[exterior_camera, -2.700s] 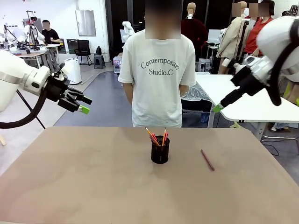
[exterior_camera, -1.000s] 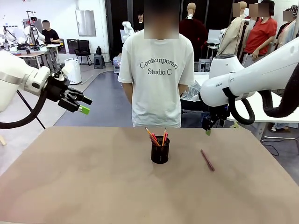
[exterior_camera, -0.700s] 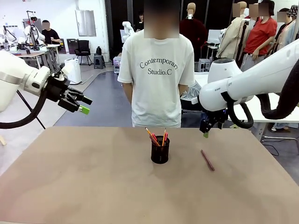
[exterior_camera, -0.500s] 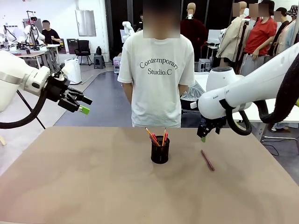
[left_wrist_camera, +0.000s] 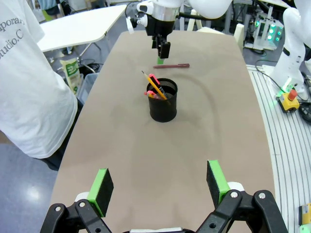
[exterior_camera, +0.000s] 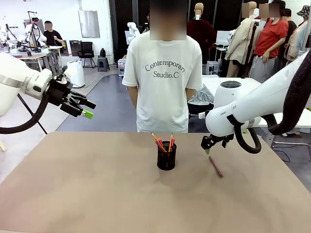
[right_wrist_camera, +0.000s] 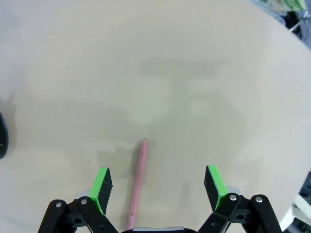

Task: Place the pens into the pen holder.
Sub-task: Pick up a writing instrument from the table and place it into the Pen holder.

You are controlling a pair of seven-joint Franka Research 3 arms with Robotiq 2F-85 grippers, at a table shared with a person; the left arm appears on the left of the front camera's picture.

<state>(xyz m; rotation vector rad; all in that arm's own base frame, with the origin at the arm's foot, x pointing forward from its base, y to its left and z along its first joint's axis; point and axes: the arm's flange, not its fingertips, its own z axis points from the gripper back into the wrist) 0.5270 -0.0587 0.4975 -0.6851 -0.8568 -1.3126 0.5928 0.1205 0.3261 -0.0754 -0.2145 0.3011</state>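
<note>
A black mesh pen holder (exterior_camera: 166,159) stands mid-table with a black-and-red pen (exterior_camera: 171,141) and a yellow-orange pencil (exterior_camera: 157,140) sticking out of it; the left wrist view shows the holder (left_wrist_camera: 163,99) too. A dark maroon pen (exterior_camera: 215,166) lies flat on the table to its right. My right gripper (exterior_camera: 208,147) hangs open just above the pen's far end; in the right wrist view the pen (right_wrist_camera: 137,182) lies between the green pads (right_wrist_camera: 102,183). My left gripper (exterior_camera: 85,109) is open, held high off the table's left side, and its pads (left_wrist_camera: 101,184) frame bare table.
A person in a white T-shirt (exterior_camera: 165,77) stands at the table's far edge behind the holder, hands behind the back. Brown tabletop (exterior_camera: 97,184) spreads around the holder. Other tables and people stand farther back.
My right arm has swung down and leftward from high at the right to just above the maroon pen. The left arm, the holder and the pens have stayed put.
</note>
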